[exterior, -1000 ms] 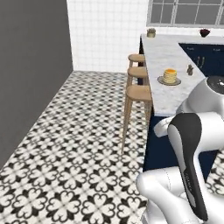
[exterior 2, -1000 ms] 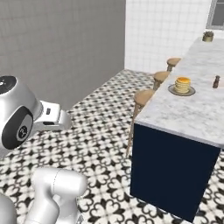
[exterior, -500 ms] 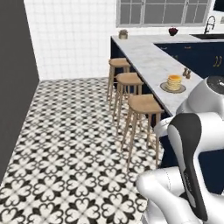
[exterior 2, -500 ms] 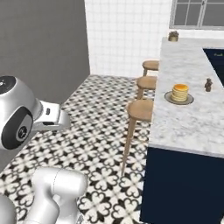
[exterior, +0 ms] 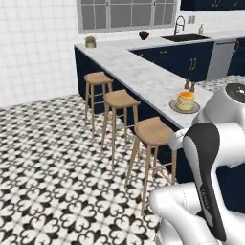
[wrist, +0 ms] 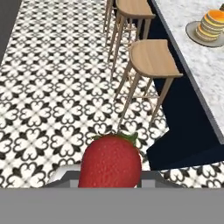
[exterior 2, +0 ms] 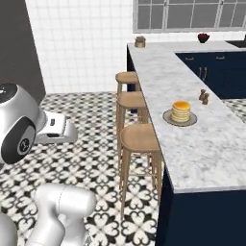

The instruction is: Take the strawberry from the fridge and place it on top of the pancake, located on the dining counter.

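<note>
From the left base view, the pancake (exterior: pixel 185 100) sits on its plate (exterior: pixel 174 107) on the marble surface (exterior: pixel 143 79), past three stools (exterior: pixel 152 131).

From the right base view, it looks the same.

In the hand view, the end effector (wrist: pixel 110 177) is clenched on the strawberry (wrist: pixel 110 161). The carrying step is under way. Next it must reach over the stack.

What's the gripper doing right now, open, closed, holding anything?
Gripper: closed, its fingers holding the rounded red strawberry with green leaves on top.
</note>
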Controlling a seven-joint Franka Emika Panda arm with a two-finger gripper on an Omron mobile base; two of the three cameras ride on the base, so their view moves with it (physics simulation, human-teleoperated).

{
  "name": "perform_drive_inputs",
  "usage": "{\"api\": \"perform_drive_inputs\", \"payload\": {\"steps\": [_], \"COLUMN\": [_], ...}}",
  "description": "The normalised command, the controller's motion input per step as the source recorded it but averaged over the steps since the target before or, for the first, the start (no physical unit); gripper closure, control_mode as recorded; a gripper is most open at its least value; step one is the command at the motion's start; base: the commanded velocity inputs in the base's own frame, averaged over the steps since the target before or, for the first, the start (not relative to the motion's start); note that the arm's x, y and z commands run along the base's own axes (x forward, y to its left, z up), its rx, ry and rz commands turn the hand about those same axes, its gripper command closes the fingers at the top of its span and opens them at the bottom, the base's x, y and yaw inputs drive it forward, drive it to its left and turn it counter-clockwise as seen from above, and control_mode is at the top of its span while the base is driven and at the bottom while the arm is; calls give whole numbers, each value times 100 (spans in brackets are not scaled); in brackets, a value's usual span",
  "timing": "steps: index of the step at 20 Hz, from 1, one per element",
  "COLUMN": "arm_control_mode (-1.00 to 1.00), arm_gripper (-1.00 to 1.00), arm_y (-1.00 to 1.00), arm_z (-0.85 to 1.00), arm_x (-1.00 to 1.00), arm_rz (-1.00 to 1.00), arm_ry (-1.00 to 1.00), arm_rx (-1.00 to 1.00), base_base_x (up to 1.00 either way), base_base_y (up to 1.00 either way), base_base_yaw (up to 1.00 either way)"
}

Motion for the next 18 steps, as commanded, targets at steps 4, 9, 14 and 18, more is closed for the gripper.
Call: {"api": "perform_drive_inputs", "payload": {"steps": [4,9,14,18], "arm_control_mode": [100,100,100,100], "arm_gripper": [100,100,100,100], "arm_y": [0,0,0,0], "arm_z": [0,0,0,0], "arm_x": [0,0,0,0], "arm_rz": [0,0,0,0], "arm_ry": [0,0,0,0], "arm_rx": [0,0,0,0], "base_base_x": [100,100,100,100], "base_base_y": [55,36,24,-8], "base_base_yaw": [-53,-57,-55,-44]}}
